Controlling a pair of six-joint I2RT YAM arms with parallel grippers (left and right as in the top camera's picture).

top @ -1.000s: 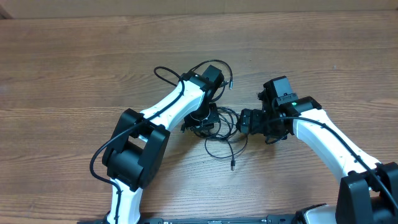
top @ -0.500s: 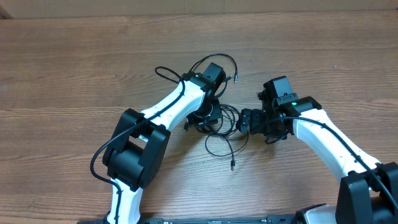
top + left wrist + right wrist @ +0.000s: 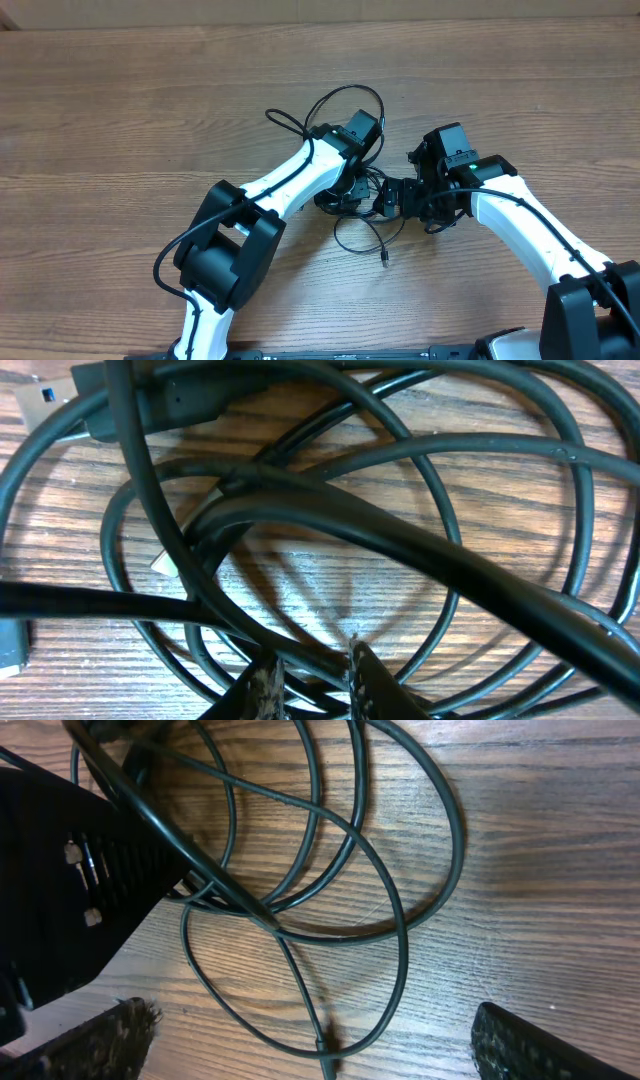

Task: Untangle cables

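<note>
The cables (image 3: 352,88) are thin black cords tangled at the middle of the wooden table (image 3: 120,110). One loop arches behind the left wrist and a plug end (image 3: 385,262) trails toward the front. My left gripper (image 3: 345,195) is down in the tangle. In the left wrist view its fingertips (image 3: 310,660) stand close together with a small gap still between them. My right gripper (image 3: 387,197) faces the tangle from the right and is wide open. In the right wrist view the right gripper (image 3: 320,1038) has only thin loops of cable (image 3: 458,850) and a plug lying on the wood between its fingers.
A silver USB plug (image 3: 40,395) lies at the tangle's edge in the left wrist view. The left arm's black body (image 3: 70,890) stands close beside the right gripper. Bare wood surrounds the tangle on all sides.
The left arm has moved to the right, dragging the tangle with it toward the right gripper. The upper loop and the trailing plug shifted right. The right arm has barely moved.
</note>
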